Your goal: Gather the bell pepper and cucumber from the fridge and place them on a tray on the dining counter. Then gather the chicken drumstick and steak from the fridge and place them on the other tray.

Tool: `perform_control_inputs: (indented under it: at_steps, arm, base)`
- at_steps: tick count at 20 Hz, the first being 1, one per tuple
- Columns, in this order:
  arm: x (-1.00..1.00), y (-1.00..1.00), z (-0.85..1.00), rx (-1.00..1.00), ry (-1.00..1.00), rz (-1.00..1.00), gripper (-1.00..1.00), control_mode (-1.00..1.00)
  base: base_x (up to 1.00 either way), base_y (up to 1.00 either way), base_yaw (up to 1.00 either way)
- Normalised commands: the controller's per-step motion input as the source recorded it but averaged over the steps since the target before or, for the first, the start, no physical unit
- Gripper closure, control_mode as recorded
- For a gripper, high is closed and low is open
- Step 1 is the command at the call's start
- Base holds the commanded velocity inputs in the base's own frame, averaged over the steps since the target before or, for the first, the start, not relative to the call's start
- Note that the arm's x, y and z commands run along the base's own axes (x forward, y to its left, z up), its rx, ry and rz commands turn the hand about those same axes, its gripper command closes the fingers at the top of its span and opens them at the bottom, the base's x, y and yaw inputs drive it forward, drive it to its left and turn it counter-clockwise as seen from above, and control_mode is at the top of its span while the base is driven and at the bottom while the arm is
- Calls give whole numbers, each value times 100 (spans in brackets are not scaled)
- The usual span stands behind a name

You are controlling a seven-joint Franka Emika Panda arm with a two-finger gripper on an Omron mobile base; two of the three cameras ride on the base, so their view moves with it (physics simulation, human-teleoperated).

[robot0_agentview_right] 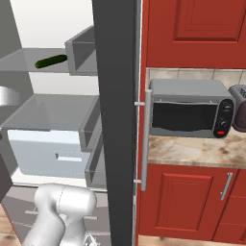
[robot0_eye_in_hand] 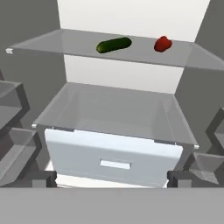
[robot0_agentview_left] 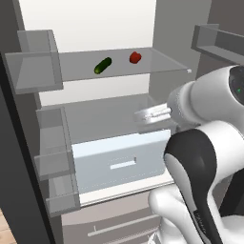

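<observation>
— Where does your gripper (robot0_eye_in_hand: 112, 178) stand right now?

— Your gripper has its two dark finger tips (robot0_eye_in_hand: 43, 178) spread wide apart with nothing between them, facing into the open tall grey fridge with its white inside (robot0_eye_in_hand: 131, 17). Straight ahead of it sits the pale drawer (robot0_eye_in_hand: 113, 153) with its small slot handle, and above that a clear glass shelf (robot0_eye_in_hand: 113, 109).

— And the vegetables you're after?

— Look to the upper clear glass shelf (robot0_agentview_left: 157, 64). The short dark green cucumber (robot0_eye_in_hand: 113, 44) lies on its side near the middle of that shelf, toward the front edge. The small glossy red bell pepper (robot0_eye_in_hand: 162, 43) sits near it, on the side of the shelf's right edge, apart from the cucumber. Both are well above and beyond your gripper.

— Anything beside the fridge?

— Past the dark door edge, a grey microwave oven (robot0_agentview_right: 190, 115) rests on a beige marbled tabletop (robot0_agentview_right: 192, 151) over red cabinets (robot0_agentview_right: 182, 202).
</observation>
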Motion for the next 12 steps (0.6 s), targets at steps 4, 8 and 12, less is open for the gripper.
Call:
perform_control_inputs:
  at_steps: [4,8,12]
  arm:
    - [45,-7,42,0,0,-7,-100,-100]
    - [71,0,2,0,2,-5,-100,-100]
    - [70,13,0,0,0,-1,-100,-100]
  base:
    - [0,0,0]
    - [0,0,0]
    - [0,0,0]
